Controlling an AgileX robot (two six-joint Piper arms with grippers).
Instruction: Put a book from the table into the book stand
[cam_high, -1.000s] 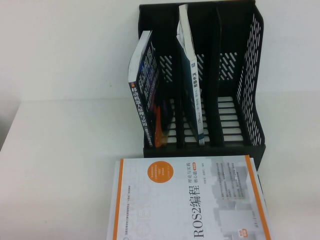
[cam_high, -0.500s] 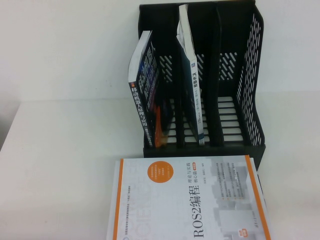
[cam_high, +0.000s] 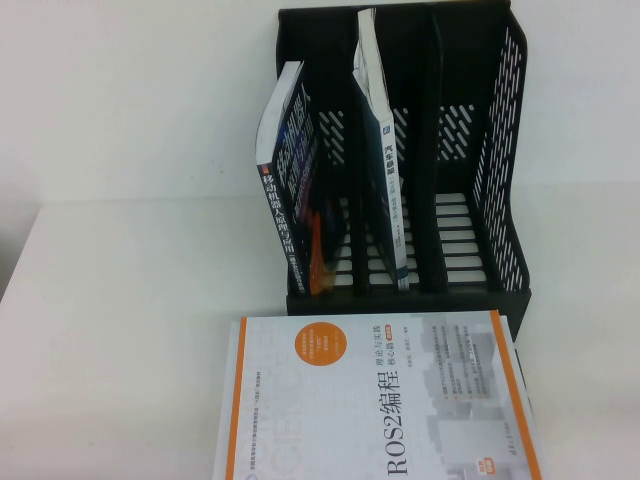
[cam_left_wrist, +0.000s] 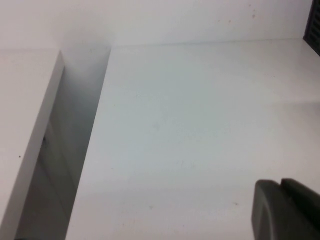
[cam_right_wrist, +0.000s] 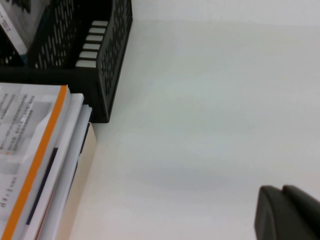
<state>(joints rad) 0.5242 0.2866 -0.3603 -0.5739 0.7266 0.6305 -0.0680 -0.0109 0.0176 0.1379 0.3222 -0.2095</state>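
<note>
Standing in the rack already: the task looks done.

We find the dark navy book (cam_high: 290, 185) upright, leaning a little, in the left slot of the black book stand (cam_high: 500, 150); a thin white-and-blue book (cam_high: 385, 160) fills the middle slot, the right one is bare. The ROS2 book (cam_high: 380, 400) lies on a stack on the white desk (cam_high: 130, 330), just before the stand. Our left gripper (cam_left_wrist: 287, 210) and right gripper (cam_right_wrist: 287, 212) hang over bare desk, holding nothing; their jaws are shut.
</note>
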